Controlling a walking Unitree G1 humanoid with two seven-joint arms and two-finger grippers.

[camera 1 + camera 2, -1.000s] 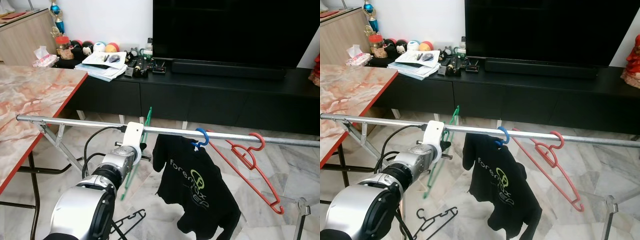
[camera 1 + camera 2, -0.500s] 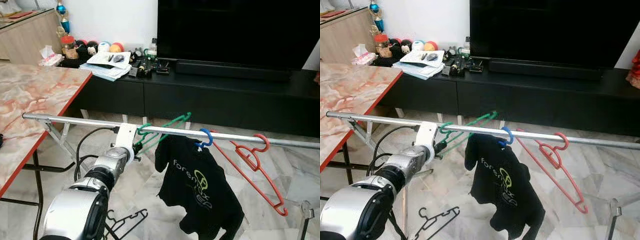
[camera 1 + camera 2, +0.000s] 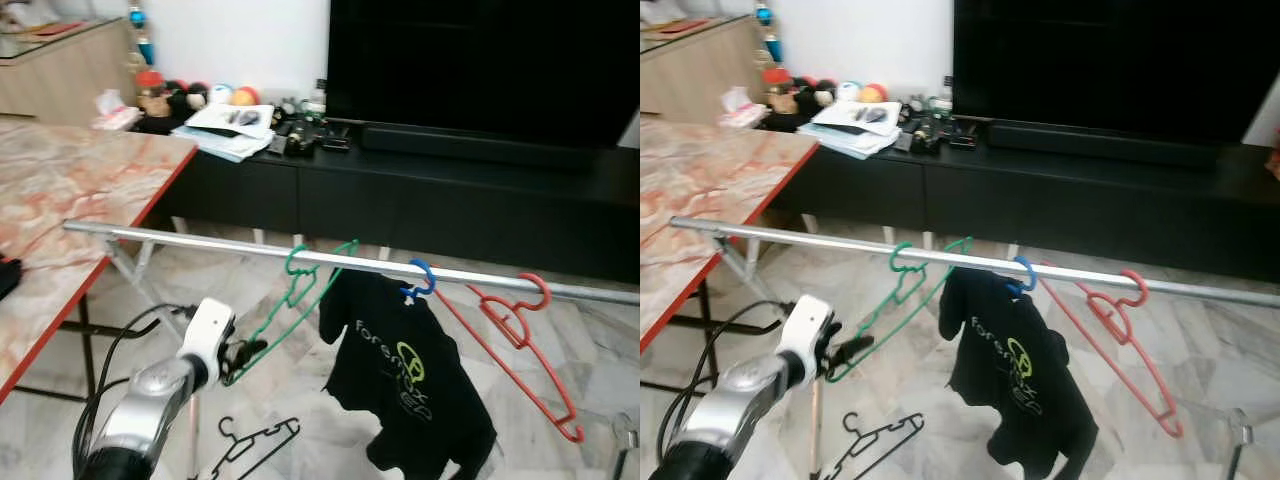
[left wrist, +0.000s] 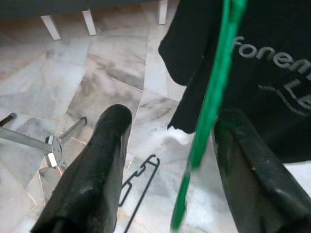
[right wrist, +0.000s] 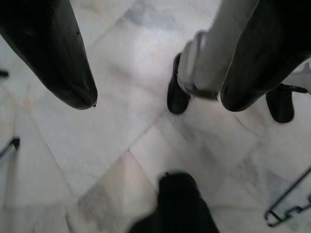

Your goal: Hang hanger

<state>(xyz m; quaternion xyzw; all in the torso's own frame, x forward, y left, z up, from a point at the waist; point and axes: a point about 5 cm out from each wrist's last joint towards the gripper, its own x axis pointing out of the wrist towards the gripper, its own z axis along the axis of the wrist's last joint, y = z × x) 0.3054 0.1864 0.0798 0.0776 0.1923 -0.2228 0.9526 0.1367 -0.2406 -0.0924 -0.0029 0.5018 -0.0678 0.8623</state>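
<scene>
A green hanger (image 3: 300,300) hangs by its hook from the silver rail (image 3: 180,237), tilted, with its lower end reaching down toward my left gripper (image 3: 245,350). That gripper is open below the rail. In the left wrist view the green hanger (image 4: 209,111) runs between the two spread fingers (image 4: 97,160), and neither clamps it. My right gripper (image 5: 155,99) is open over the marble floor, holding nothing.
On the rail further right hang a black T-shirt (image 3: 400,380) on a blue hanger (image 3: 420,278) and a red hanger (image 3: 520,340). A black hanger (image 3: 255,445) lies on the floor. A marble table (image 3: 70,190) stands left, a black TV cabinet (image 3: 450,200) behind.
The green hanger went from upright in my left gripper to hooked on the rail. The left gripper has let go and moved back from the rail. The camera has shifted too.
</scene>
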